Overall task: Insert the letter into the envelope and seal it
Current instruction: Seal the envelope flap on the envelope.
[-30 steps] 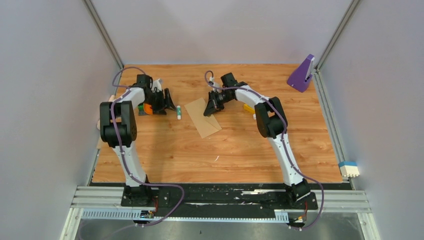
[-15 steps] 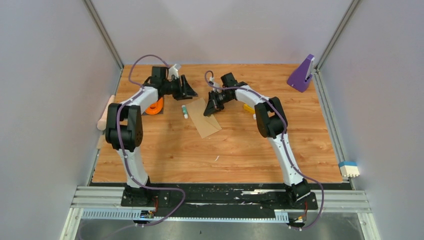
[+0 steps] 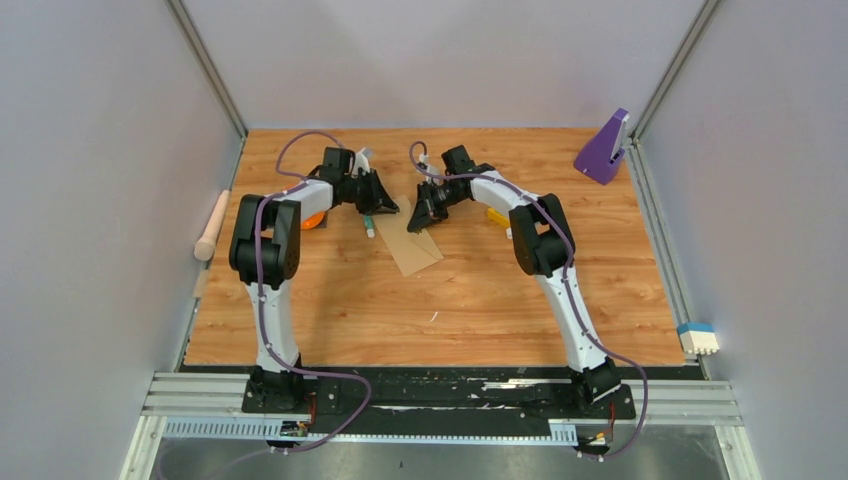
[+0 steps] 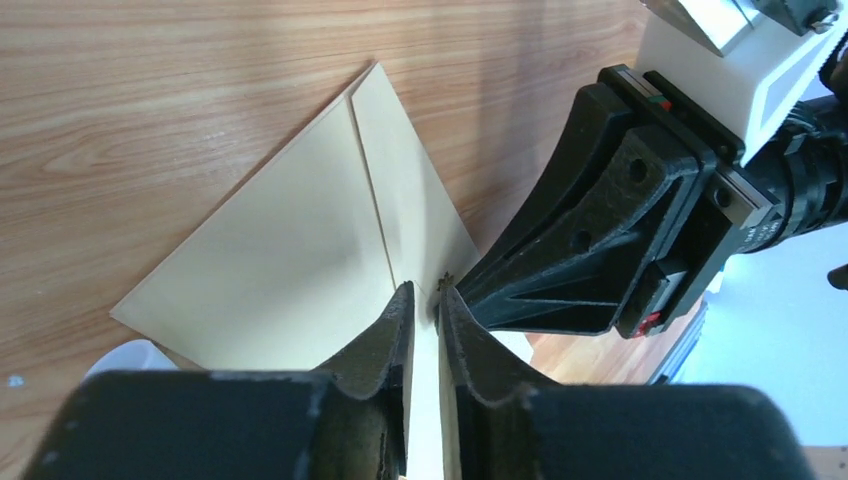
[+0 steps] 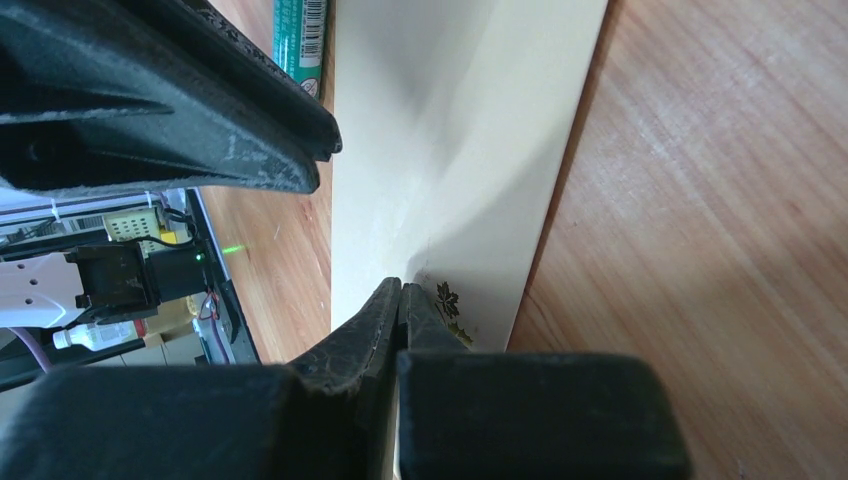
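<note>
Your wooden table (image 3: pixel 330 300) carries the envelope (image 3: pixel 412 242) near its middle — glue stick (image 3: pixel 369 226) just left of it, orange piece (image 3: pixel 313 219) farther left, yellow piece (image 3: pixel 497 216) right, purple stand (image 3: pixel 603 148) far-right corner.

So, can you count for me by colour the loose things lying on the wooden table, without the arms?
tan-brown paper envelope: 1
white glue stick with green label: 1
orange plastic piece: 1
yellow piece: 1
purple plastic stand: 1
Total: 5

It's a robotics lab cell: a wood-grain tabletop (image 3: pixel 450 310) boxed in by plain grey panels (image 3: pixel 100 150), with the left arm (image 3: pixel 262 260) and right arm (image 3: pixel 560 280) bolted to an aluminium rail (image 3: pixel 450 405), purple cables trailing.
</note>
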You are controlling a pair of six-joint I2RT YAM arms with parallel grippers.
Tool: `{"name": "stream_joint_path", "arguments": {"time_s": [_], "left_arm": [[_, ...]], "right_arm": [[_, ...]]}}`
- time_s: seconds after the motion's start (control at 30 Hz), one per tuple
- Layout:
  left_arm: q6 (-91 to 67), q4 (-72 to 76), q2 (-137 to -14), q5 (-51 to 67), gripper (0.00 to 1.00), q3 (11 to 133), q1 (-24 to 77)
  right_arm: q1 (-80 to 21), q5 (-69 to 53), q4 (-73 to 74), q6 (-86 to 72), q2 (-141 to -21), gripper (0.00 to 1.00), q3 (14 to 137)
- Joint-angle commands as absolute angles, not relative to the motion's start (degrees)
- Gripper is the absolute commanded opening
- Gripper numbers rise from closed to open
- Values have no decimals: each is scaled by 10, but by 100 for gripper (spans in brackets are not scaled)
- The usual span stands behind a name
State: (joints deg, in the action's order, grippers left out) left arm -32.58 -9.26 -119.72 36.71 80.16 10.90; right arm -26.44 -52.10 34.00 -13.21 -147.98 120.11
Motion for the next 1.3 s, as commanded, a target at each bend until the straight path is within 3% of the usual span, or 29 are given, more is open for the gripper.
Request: {"name": "stream_joint_path", "arguments": {"time_s": [0.0, 0.13, 0.97, 1.27], "left_arm": [[-326, -94, -1212, 356, 14, 812, 110], [-335, -98, -1234, 358, 0, 812, 110], [-310, -149, -1285, 332, 0, 827, 114], [-308, -151, -1288, 327, 0, 828, 115]], "right_arm": [[-269, -477, 359, -117, -1498, 0, 1195], [-269, -483, 359, -117, -1496, 0, 1194], [-267, -497, 287, -215, -1542, 0, 1246], [-257, -571, 232, -272, -1545, 0, 1216]]}}
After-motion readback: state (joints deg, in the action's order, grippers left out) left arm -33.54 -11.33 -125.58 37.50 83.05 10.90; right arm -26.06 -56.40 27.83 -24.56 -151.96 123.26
